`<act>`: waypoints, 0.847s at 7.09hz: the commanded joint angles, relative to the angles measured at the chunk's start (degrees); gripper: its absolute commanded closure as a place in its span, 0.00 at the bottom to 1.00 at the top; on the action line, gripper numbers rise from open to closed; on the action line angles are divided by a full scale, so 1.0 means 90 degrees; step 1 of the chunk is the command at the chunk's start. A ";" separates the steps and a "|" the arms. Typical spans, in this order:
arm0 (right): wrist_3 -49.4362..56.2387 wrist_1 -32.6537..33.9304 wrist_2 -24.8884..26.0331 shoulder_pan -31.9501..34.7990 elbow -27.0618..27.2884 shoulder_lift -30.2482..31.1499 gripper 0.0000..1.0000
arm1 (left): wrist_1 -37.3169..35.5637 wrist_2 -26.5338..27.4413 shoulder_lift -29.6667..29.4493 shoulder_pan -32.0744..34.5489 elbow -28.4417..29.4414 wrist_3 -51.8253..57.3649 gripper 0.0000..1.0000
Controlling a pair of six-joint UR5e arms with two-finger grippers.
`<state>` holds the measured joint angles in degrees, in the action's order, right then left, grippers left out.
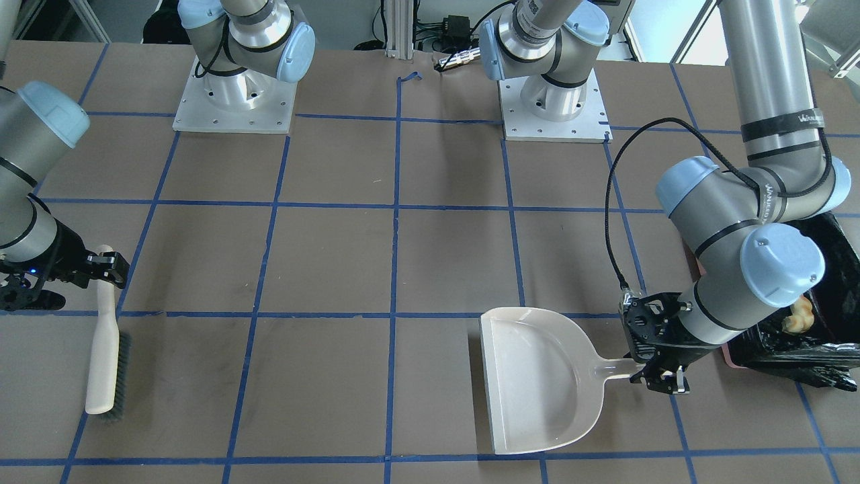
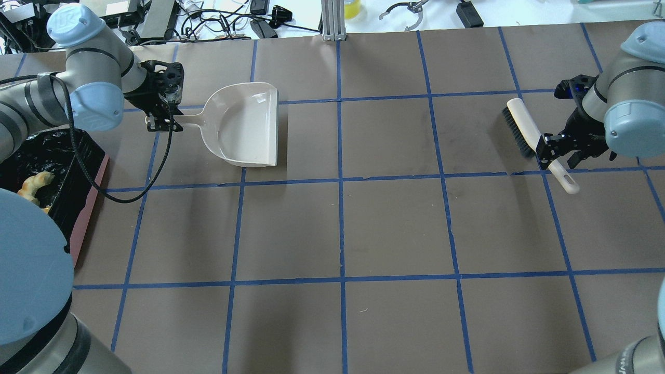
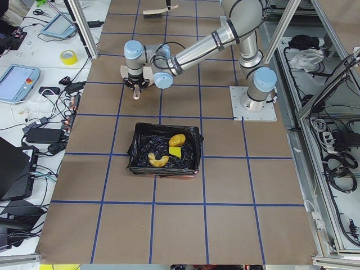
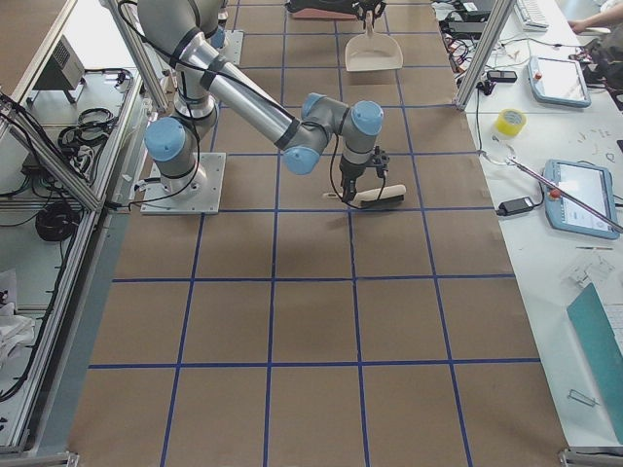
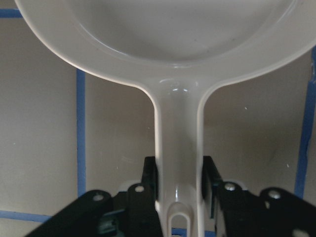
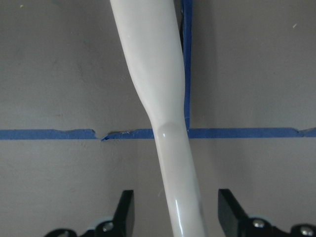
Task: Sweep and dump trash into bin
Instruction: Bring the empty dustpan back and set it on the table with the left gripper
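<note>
The bin (image 3: pixel 163 169), a pink box lined with a black bag, holds the trash: a potato-like piece (image 3: pixel 177 139), a yellow-green wedge (image 3: pixel 175 152) and a croissant (image 3: pixel 157 160). The croissant also shows in the overhead view (image 2: pixel 36 184). My left gripper (image 2: pixel 163 122) is shut on the handle of the beige dustpan (image 2: pixel 244 124), which is held empty above the table beside the bin. My right gripper (image 2: pixel 556 150) is open, with its fingers (image 6: pixel 126 212) standing clear on both sides of the handle of the brush (image 6: pixel 153 74), which lies on the table.
The bin (image 1: pixel 826 349) sits at the table's left end, partly under my left arm's elbow. The two arm bases (image 1: pixel 235 101) stand at the robot's edge. Cables and tools (image 2: pixel 249 21) lie beyond the far edge.
</note>
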<state>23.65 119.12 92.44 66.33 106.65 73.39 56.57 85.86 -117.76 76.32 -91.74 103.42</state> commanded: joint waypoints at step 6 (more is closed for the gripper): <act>0.0039 -0.0022 -0.0008 -0.0026 0.0220 -0.0049 0.24 | 0.0013 0.0410 0.0416 0.0600 0.0008 -0.1454 0.00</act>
<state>24.26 119.26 92.37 66.10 108.42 72.80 56.18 89.08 -116.37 79.60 -91.34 97.06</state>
